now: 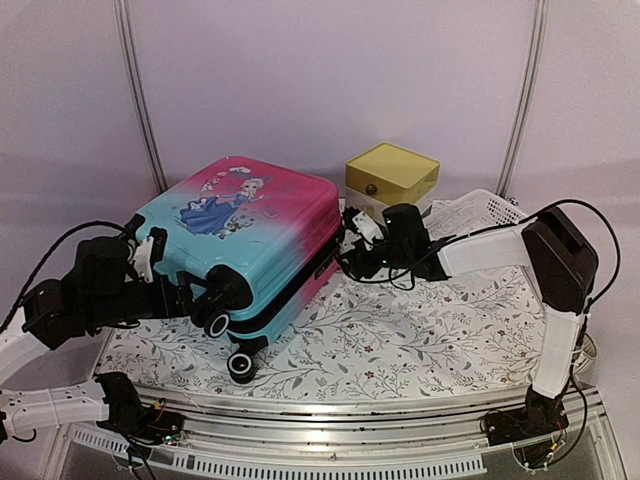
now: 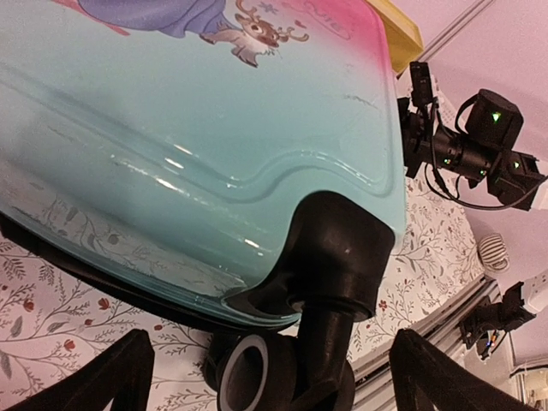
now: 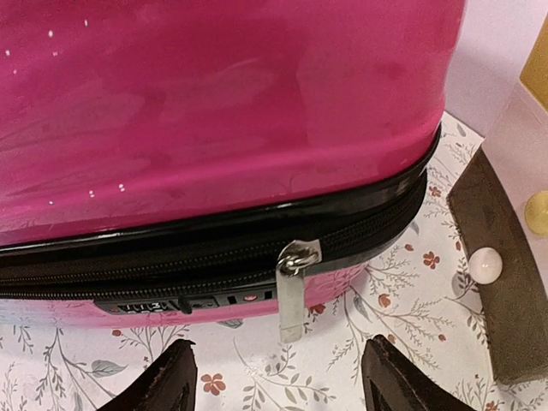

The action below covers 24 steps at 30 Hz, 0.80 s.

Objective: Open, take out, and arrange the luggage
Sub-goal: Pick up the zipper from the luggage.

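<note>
At the left, the left gripper (image 2: 272, 342) sits at the turquoise wheel end of the small hard-shell suitcase with the turquoise-to-pink shell and cartoon girl print (image 1: 240, 225). Its fingers are spread wide to either side of a black caster wheel (image 2: 257, 377), and they grip nothing. The suitcase lies on its broad side on the floral tablecloth (image 1: 420, 330), at the left and middle of the table with its wheels toward the near edge.

Its black zipper band (image 3: 214, 244) runs closed along the pink end. The silver zipper pull (image 3: 291, 291) hangs down beside the small combination lock (image 3: 145, 306). The right gripper (image 3: 281, 347) hovers just below that pull, jaws apart and holding nothing.

Further right stand a pale box with a yellow top (image 1: 392, 170) and a white plastic mesh basket (image 1: 480, 208).

I judge the task barely begun. The shell is shut, so unzipping, lifting the lid, taking out the contents and arranging them all remain.
</note>
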Tool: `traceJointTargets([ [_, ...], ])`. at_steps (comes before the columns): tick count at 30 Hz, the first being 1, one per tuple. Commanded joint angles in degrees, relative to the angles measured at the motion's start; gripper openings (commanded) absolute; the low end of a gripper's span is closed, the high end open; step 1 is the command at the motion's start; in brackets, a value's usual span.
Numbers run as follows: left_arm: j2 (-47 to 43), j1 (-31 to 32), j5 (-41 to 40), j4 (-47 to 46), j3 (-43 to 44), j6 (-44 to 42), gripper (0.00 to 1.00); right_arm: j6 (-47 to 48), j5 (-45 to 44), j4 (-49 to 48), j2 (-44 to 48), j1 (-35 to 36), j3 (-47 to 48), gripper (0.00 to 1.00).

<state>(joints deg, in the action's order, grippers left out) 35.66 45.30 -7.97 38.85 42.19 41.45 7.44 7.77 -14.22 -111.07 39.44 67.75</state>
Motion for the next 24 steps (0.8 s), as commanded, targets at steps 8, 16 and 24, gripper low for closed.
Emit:
traceJointTargets([
  [8,-1.1,-0.7,3.7,-5.0,-3.9,-0.7,0.98,2.0,3.0,-9.1,-3.4,-2.3,-0.9,0.69],
  [16,-3.8,-0.8,4.3,-3.8,-5.2,0.1,0.98,3.2,5.5,-9.4,-6.1,-2.9,1.1,0.67],
  [24,-2.9,-0.8,4.4,-3.9,-4.9,-0.4,0.98,4.2,5.9,-8.8,-8.1,-2.8,4.7,0.63],
])
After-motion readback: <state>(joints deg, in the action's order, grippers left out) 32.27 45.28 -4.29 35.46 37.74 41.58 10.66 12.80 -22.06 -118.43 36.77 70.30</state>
